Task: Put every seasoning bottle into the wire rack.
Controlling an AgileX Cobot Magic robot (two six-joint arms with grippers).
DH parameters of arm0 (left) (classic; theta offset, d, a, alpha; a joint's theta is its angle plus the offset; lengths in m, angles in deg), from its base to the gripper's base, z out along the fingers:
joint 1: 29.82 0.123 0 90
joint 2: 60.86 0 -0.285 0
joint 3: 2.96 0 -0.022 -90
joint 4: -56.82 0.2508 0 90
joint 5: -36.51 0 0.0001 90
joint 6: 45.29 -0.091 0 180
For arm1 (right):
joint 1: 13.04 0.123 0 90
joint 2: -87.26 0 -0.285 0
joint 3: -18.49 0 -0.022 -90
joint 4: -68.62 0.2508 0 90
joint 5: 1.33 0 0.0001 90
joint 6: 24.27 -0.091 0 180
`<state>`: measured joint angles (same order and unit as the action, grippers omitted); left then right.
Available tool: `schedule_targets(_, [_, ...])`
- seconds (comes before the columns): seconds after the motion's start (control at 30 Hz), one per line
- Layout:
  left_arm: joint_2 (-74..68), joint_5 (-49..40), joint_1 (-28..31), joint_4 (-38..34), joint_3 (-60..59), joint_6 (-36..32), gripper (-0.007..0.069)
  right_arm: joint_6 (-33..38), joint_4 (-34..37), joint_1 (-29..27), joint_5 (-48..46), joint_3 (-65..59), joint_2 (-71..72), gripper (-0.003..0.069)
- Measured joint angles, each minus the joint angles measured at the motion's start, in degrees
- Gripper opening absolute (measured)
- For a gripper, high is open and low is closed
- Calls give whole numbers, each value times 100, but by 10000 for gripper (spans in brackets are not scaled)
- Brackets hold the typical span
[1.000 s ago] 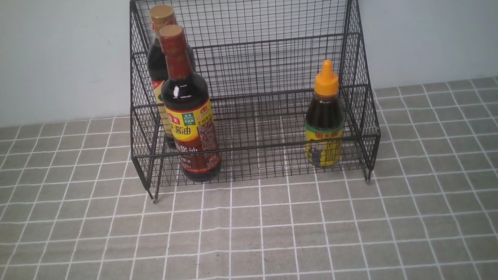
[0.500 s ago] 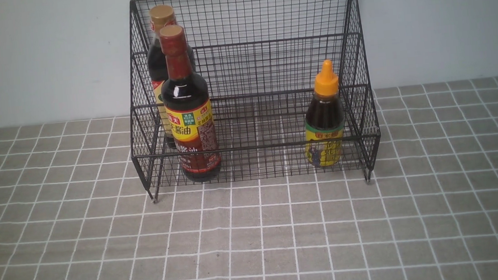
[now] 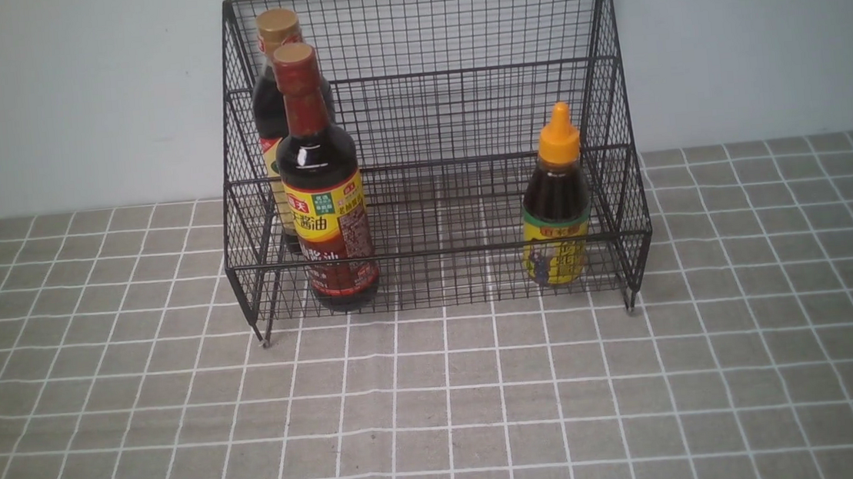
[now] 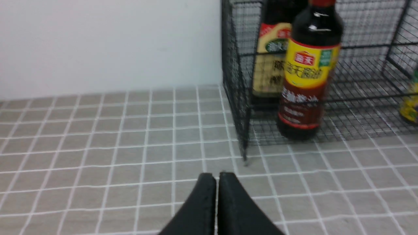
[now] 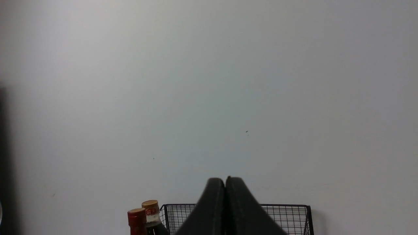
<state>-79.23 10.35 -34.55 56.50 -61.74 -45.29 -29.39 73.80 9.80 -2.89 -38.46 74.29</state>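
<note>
Full, heavy, slippery glass-like bottles [image 3: 324, 202] standing in rack [image 3: 431, 115], best held at the body; both grippers [image 4: 216, 178] [image 5: 225, 182] closed, empty.

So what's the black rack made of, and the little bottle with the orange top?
The rack looks like thin metal wire with a matte black coating: a see-through grid of fine straight rods. The little bottle is probably clear plastic, dark sauce showing through; its orange cap looks like smooth, opaque plastic.

Soft, even light fills every view, with no hard shadows. A small glare spot sits on the red-necked bottle [image 3: 309, 157]. The left wrist view is slightly blurred; a dark smear edges the right wrist view's left side.
</note>
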Motion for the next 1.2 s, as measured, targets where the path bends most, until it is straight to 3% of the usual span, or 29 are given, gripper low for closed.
schedule_targets(0.3, [1080,662,322,104,-1943,-391,-7,0,0,0,0,0,0,-12])
schedule_targets(1.2, [1125,487,333,111,-2005,-391,-7,0,0,0,-6,0,0,-12])
